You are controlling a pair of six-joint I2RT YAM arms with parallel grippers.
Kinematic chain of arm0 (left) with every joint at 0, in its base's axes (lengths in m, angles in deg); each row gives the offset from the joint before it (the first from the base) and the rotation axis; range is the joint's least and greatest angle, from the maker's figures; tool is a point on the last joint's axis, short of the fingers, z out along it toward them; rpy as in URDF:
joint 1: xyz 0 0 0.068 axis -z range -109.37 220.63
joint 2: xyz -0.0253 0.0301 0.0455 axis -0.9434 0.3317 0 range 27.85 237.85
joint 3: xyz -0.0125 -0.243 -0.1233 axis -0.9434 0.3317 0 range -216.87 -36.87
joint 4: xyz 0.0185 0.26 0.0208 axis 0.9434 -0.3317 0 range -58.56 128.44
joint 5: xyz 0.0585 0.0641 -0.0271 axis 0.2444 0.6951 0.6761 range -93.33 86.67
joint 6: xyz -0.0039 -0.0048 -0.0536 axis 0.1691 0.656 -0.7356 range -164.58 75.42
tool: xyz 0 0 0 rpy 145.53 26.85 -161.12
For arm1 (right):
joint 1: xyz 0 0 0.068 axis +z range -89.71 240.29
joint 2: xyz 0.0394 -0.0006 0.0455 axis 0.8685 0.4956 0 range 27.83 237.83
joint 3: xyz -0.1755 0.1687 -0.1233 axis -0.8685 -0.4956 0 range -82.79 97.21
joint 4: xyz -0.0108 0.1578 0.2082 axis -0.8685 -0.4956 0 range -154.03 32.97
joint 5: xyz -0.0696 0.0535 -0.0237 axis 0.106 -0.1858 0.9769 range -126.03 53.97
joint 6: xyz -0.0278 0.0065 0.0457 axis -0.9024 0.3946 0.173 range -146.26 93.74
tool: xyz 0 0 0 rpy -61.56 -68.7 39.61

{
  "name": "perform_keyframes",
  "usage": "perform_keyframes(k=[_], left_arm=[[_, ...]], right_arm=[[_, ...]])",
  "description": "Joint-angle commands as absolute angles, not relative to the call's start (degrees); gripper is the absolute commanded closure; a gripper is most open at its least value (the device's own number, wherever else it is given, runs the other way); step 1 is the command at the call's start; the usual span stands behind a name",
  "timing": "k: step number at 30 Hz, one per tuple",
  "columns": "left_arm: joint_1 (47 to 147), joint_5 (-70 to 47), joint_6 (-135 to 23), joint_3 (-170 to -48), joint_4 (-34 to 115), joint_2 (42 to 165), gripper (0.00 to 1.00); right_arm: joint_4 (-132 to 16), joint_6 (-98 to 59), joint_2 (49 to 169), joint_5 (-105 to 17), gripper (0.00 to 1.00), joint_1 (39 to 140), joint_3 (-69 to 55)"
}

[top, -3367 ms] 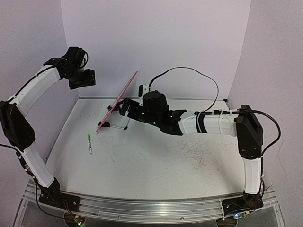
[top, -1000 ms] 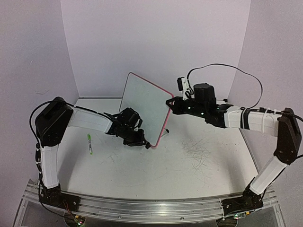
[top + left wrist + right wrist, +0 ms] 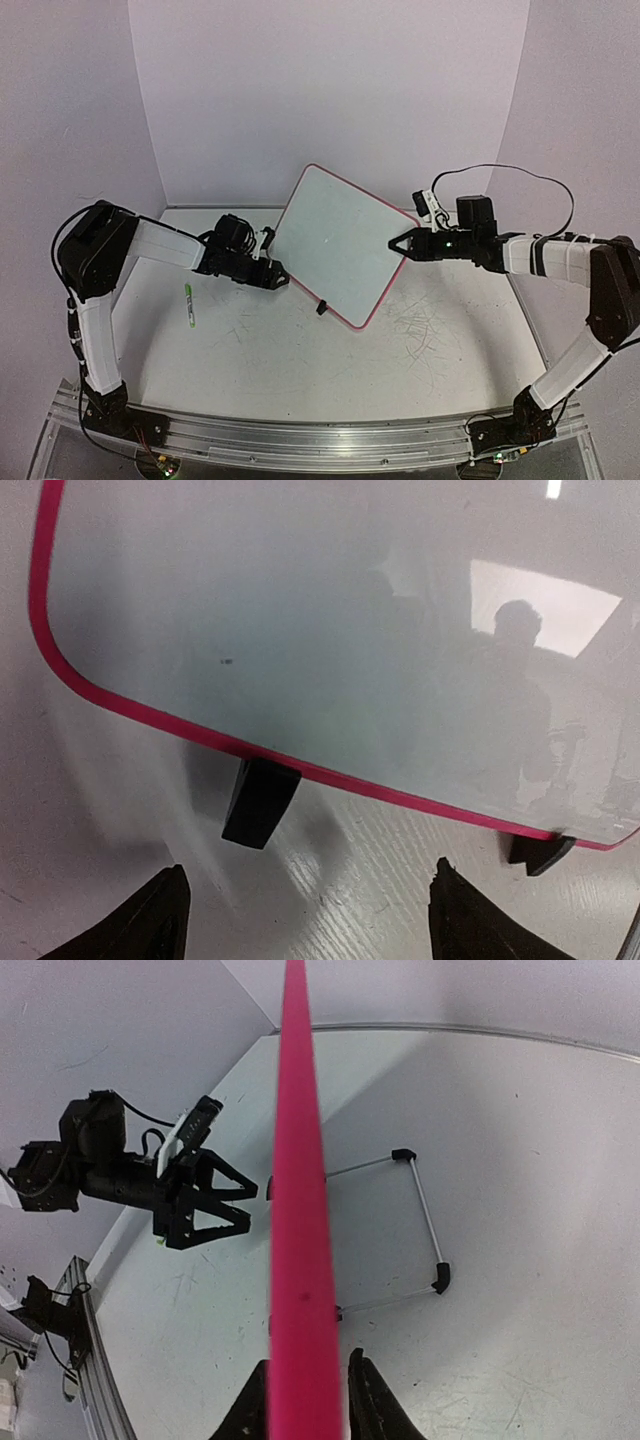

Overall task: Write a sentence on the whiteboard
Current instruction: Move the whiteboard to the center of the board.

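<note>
1. Over the last seconds the whiteboard (image 3: 340, 245) has been turned from edge-on at the 11 o'clock part of the worktop (image 3: 300, 370) to face the overhead camera, and shifted towards the centre.
2. The writing face is now presented and reachable, but it is blank: no sentence is seen on it in the overhead or left wrist views, so the writing is judged not yet begun.
3. The board is tilted back, with its black feet (image 3: 260, 800) seemingly set on the worktop and its wire stand (image 3: 425, 1210) spread behind it.
4. The right hand (image 3: 397, 243) is clamped on the red rim at the board's 3 o'clock edge, a finger on either side of the rim; the right arm is stretched low and nearly level across the worktop.
5. The left hand (image 3: 282, 277) has been drawn back from the board's lower corner and is held at its 8 o'clock, just beside it without touching, fingers apart and holding nothing; the left arm is folded low, forearm pointing at the board.
6. The green marker (image 3: 189, 303) lies untouched at the 9 o'clock side of the worktop, apart from both hands; it is judged that it must be picked up next.
</note>
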State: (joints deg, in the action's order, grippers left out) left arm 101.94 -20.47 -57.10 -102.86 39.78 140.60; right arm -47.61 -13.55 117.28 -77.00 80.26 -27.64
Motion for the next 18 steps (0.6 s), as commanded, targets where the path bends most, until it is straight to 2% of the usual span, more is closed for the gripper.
perform_keyframes(k=[1, 3, 7, 11, 13, 18], left_arm=[[101.5, -23.1, -51.1, -105.9, 44.0, 144.7, 0.23], [101.6, -22.5, -50.6, -106.4, 44.1, 145.6, 0.32], [102.4, -21.8, -49.7, -105.3, 45.5, 145.9, 0.42], [103.3, -21.5, -49.0, -105.0, 46.8, 145.8, 0.54], [103.9, -21.3, -48.6, -105.4, 46.9, 145.9, 0.62], [106.7, -18.9, -47.6, -106.2, 47.1, 145.7, 0.75]], right_arm=[[-48.4, -12.2, 117.4, -75.5, 0.71, 80.5, -24.6], [-48.5, -10.5, 117.0, -75.1, 0.64, 80.5, -25.2], [-46.4, -7.5, 112.9, -70.3, 0.48, 80.5, -29.2], [-42.5, -3.8, 107.2, -65.0, 0.37, 80.5, -33.8], [-40.1, -1.6, 105.9, -65.0, 0.35, 80.5, -35.0], [-36.3, 1.6, 107.0, -66.4, 0.36, 80.5, -35.4]])
